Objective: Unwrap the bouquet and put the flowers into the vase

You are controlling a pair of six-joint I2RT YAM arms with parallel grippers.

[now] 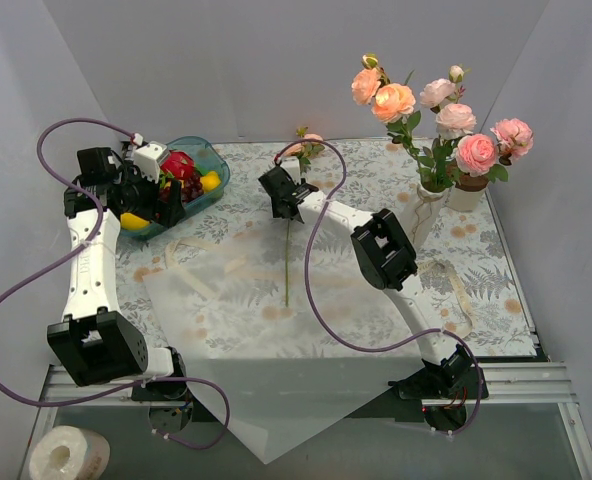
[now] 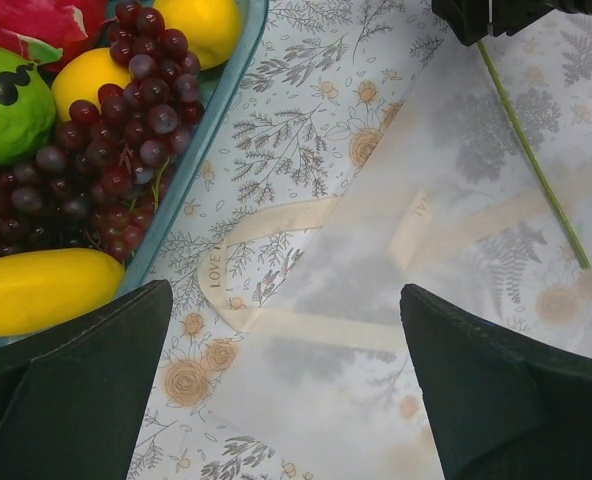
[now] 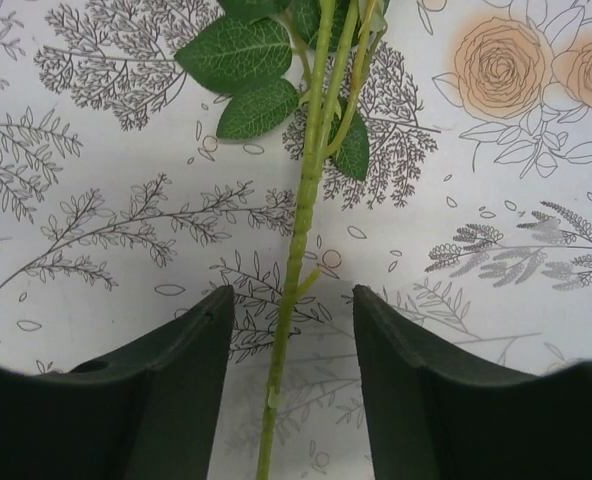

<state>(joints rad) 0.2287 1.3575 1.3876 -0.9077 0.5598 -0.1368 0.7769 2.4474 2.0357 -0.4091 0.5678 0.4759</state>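
Note:
The bouquet lies unwrapped: its white translucent paper (image 1: 246, 340) is spread flat on the table, with cream ribbon (image 2: 276, 220) beside it. Several pink and peach flowers (image 1: 446, 120) stand in the white vase (image 1: 426, 208) at the back right. One more flower lies on the cloth, with its bloom (image 1: 311, 143) far and its stem (image 1: 287, 260) running toward me. My right gripper (image 1: 276, 190) is low over that stem (image 3: 301, 230). It is open (image 3: 294, 310), a finger on each side and a gap to both. My left gripper (image 2: 286, 330) hangs wide open and empty over the paper's edge.
A glass bowl (image 1: 216, 165) of fruit sits at the back left, right beside my left gripper. A white cylinder (image 1: 466, 195) stands next to the vase. More ribbon (image 1: 456, 285) lies at the right. A paper roll (image 1: 68, 455) sits off the table's near left corner.

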